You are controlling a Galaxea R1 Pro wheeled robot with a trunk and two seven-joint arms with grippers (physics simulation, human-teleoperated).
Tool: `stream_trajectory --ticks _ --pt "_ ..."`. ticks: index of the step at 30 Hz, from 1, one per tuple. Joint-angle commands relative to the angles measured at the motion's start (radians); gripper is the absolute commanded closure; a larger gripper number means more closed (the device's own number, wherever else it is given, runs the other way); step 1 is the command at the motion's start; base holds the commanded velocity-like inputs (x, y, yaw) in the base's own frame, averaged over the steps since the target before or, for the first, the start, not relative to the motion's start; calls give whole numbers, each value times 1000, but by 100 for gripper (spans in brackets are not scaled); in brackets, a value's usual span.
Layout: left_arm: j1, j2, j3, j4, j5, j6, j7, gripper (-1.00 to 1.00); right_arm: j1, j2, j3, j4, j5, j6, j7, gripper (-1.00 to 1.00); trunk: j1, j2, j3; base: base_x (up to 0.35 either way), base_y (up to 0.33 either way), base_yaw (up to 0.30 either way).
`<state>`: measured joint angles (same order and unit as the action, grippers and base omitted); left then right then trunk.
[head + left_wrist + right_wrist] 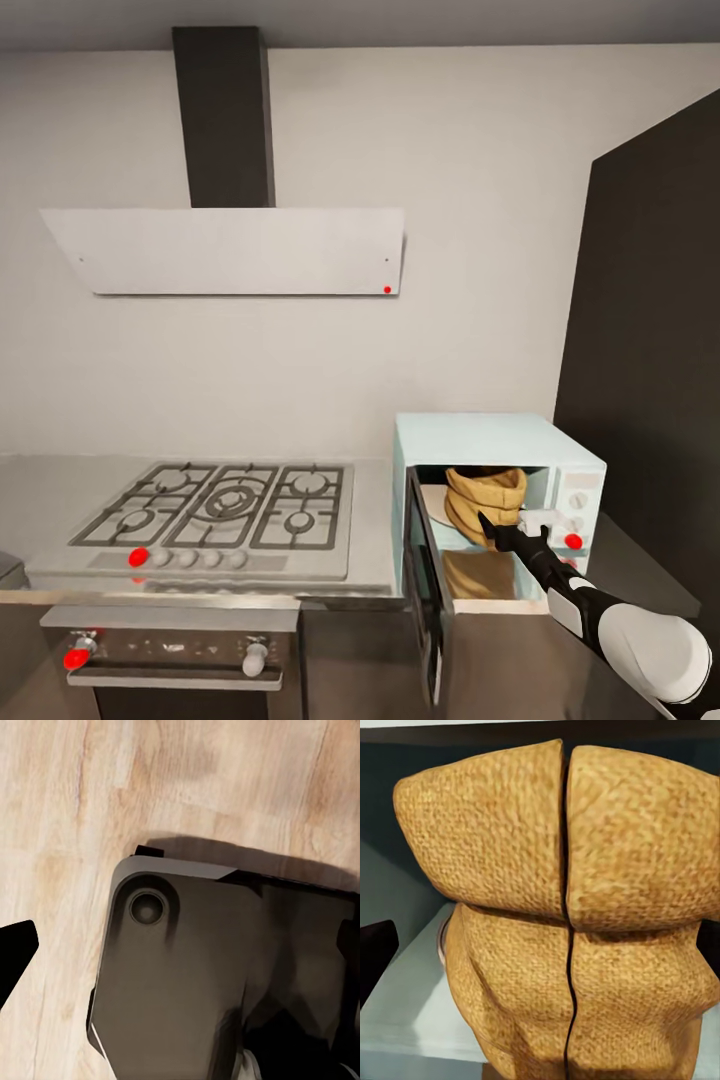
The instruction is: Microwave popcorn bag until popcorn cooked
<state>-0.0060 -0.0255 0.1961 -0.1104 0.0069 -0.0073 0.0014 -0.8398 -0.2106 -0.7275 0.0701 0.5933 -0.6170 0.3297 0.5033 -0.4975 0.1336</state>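
Note:
The pale mint-blue microwave (487, 437) stands on the grey countertop (45, 497) right of the hob, its dark glass door (424, 590) swung open toward me. The tan popcorn bag (486, 497) stands upright inside the cavity on the white floor plate. My right gripper (506, 532) is at the cavity mouth, just in front of the bag. In the right wrist view the woven bag (510, 870) looms close, and the right gripper (540, 949) is open with a dark fingertip (375, 956) at each side. The bag's contents are hidden. My left gripper (180, 952) hangs open over the wood floor.
A gas hob (220, 510) with a red-dotted knob row lies left of the microwave, under the flat white hood (225, 250). A steel oven (170, 650) sits below it. A tall dark cabinet (650, 350) rises right of the microwave. My own dark base (195, 982) lies beneath the left gripper.

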Motion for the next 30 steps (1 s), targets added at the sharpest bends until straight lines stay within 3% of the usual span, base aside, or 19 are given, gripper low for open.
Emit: stream_trajectory --ticks 1,30 --pt "0 0 5 0 1 1 0 -100 -1 -1 -6 4 -3 -3 6 -100 0 -1 0 37 9 0" --pt "0 0 5 0 1 1 0 -100 -1 -1 -6 4 -3 -3 5 -100 0 -1 0 79 68 0"
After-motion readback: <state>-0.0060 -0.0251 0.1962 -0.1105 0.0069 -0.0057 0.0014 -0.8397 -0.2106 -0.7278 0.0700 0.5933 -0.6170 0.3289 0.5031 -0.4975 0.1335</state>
